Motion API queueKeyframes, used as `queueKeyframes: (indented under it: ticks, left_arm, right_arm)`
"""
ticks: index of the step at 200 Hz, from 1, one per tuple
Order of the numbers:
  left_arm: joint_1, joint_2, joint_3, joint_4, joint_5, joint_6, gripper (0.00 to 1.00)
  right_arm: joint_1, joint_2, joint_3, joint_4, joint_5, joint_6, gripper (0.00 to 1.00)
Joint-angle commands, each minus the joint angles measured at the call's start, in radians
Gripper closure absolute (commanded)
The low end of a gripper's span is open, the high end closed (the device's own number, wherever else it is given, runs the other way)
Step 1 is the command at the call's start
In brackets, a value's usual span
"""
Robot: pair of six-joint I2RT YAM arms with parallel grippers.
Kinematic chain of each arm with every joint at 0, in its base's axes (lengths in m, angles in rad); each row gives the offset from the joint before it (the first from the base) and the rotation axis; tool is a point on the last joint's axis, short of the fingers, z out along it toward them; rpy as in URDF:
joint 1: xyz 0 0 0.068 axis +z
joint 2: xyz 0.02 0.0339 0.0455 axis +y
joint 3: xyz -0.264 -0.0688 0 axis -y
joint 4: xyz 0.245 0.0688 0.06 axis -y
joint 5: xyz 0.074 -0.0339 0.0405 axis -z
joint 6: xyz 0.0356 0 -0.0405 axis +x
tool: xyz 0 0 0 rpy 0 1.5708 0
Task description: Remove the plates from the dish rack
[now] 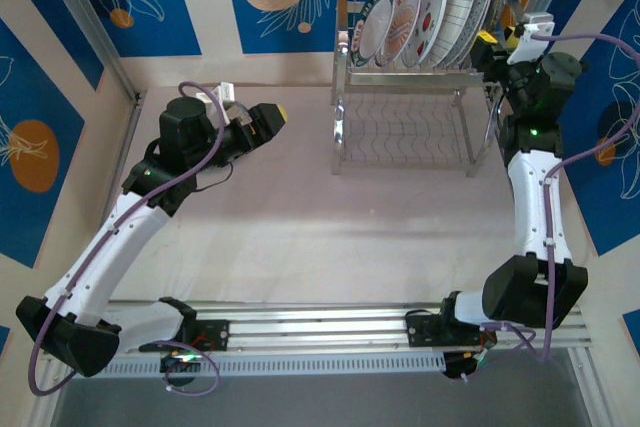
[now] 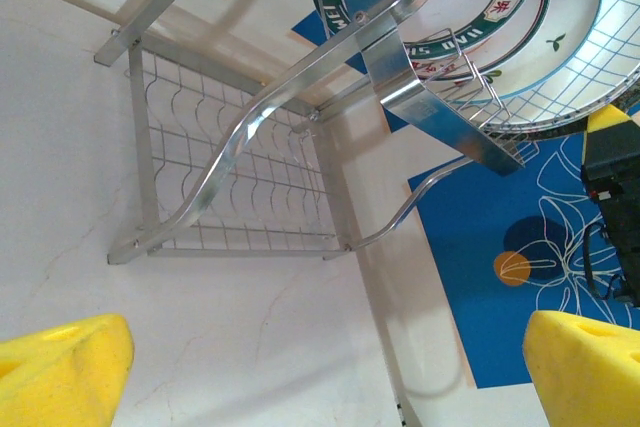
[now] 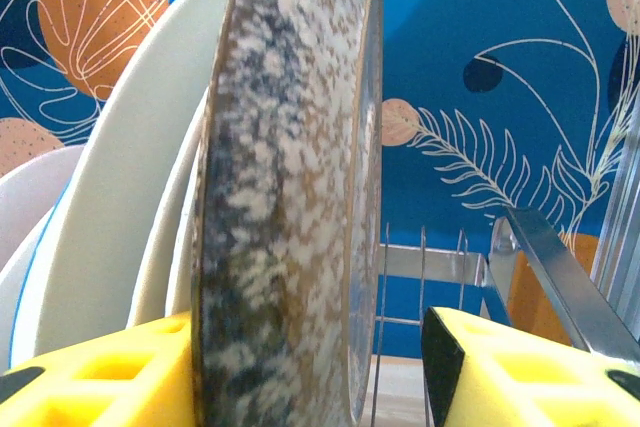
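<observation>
The right claw (image 3: 300, 372) is straddling, half open, the speckled plate (image 3: 290, 177) standing at the 3 o'clock end of the rack (image 1: 400, 78), while the left claw (image 2: 330, 367) is hanging wide open, empty.

Overhead view: bright, even, diffuse light from above. A soft, short shadow lies under the left arm (image 1: 110, 247) on the tabletop (image 1: 300, 237), and a fainter one beneath the dish rack (image 1: 410, 75) at the far edge. The steel glints. Straight lines lean slightly near the frame corners.

Left wrist view: rack sharp, hard white highlights on its flat bars, cool bluish cast. Yellow pads (image 2: 60, 367) in the bottom corners are soft.

Right wrist view: speckled plate (image 3: 280, 197) very close, rim slightly blurred, its left side shaded. The wall pattern behind is crisper.
</observation>
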Motion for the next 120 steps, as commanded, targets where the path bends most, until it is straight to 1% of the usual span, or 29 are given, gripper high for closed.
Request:
queueKeyframes:
  ticks: [1,20,77,120]
  left_arm:
    - [-0.01,-0.022,-0.007,0.041,0.001,-0.014,0.0]
    - [-0.01,-0.022,-0.005,0.04,0.002,-0.013,0.0]
    - [-0.01,-0.031,-0.02,0.04,-0.004,-0.016,0.0]
    - [-0.009,-0.028,-0.022,0.049,-0.004,-0.021,0.0]
  right_arm:
    - [0.006,0.023,0.067,-0.019,0.044,-0.015,0.45]
    - [0.009,0.037,0.09,-0.035,0.05,-0.015,0.46]
    - [0.028,0.064,0.141,-0.08,0.084,-0.019,0.47]
    - [0.032,0.091,0.178,-0.125,0.114,-0.001,0.53]
